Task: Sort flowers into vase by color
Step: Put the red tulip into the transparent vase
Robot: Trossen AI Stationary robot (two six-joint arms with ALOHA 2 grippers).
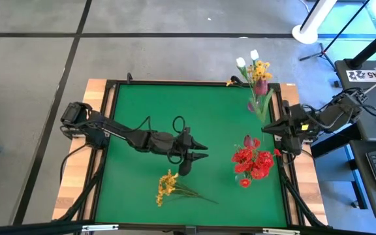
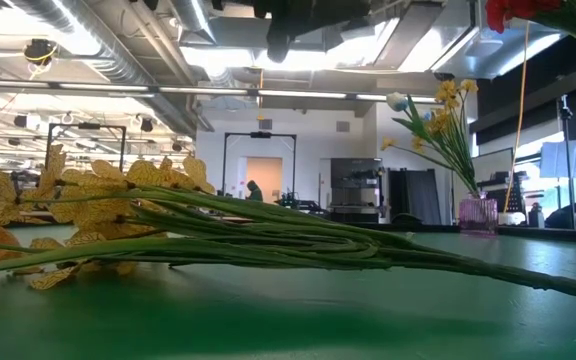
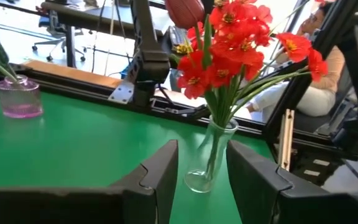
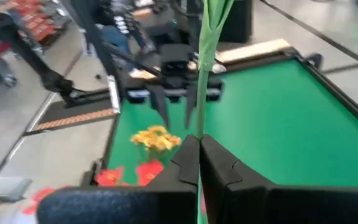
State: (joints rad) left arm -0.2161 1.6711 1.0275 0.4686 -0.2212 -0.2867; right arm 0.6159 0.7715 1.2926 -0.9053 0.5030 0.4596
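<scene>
Right wrist view shows a green stem [image 4: 205, 68] pinched between the right gripper [image 4: 199, 155] and its closed jaws, at the table's right edge beside the clear vase [image 3: 209, 158] of red flowers [image 1: 252, 161]. Yellow flowers [image 1: 167, 185] lie loose on the green mat [image 1: 149, 111] near the left gripper [image 1: 200, 151], whose jaws stand open and empty. Lowered carelessly, the stem could snag the crowded red blooms and tip that slender vase.
</scene>
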